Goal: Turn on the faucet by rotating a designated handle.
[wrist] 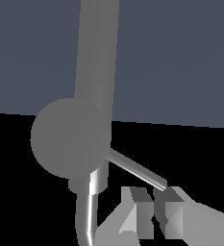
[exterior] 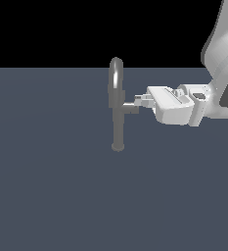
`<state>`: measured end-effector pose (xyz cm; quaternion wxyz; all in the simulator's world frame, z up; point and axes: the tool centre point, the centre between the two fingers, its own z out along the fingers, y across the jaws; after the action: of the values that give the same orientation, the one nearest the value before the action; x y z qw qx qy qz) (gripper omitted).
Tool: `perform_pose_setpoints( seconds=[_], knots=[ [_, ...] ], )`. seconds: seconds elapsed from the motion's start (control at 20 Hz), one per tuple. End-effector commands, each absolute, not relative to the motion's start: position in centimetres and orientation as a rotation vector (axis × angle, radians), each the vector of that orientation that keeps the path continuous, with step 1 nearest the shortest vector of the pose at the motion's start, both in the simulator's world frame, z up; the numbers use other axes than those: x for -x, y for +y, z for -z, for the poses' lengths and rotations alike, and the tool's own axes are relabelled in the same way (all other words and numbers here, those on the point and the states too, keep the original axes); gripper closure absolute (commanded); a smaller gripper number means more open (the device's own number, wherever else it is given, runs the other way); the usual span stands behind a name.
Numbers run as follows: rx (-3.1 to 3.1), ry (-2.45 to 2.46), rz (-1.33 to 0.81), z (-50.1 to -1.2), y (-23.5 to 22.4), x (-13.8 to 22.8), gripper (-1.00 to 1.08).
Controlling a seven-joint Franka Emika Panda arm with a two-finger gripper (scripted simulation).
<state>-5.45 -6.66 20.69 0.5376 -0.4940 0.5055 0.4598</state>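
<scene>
So the faucet (exterior: 117,110) is seen standing upright on the flat grey desk (exterior: 47,196), roughly mid-scene in the exterior view, with its small round base planted and the arched spout on top. The handle (exterior: 131,108) is stuck out sideways from the column toward the exterior view's right, and the hand (exterior: 141,101) is brought in level from that side, right at the stub's end.

In the wrist view the thin lever rod (wrist: 137,170) is seen running out from the round stub toward the fingertips (wrist: 168,209). The fingers are held slightly apart with a narrow gap between them, and the rod's tip is just at or beside one of them; whether it's actually being pinched can't be told from these views.

Handling-wise: everything looks like rigid metal, so nothing is expected to flex or crush. The rod is probably slick and skinny, so it could easily be slipped off. It's best taken near the outer tip, where leverage is greatest, and swept around the stub's axis rather than pulled. The faucet itself is likely fixed, so no tipping is expected.
</scene>
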Motion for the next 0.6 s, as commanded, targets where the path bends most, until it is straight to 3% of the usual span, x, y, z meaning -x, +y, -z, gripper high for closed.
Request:
perform_pose_setpoints(
  seconds=[0.0, 0.15, 0.2, 0.55],
  knots=[
    [1.148, 1.241, -1.129, -17.2, -6.5, 6.6, 1.08],
    [1.142, 1.249, -1.137, -16.0, -6.4, 6.9, 1.08],
    [1.169, 1.208, -1.103, -18.9, -6.6, 5.9, 1.08],
    [1.149, 1.238, -1.128, -14.8, -6.6, 5.8, 1.08]
  ],
)
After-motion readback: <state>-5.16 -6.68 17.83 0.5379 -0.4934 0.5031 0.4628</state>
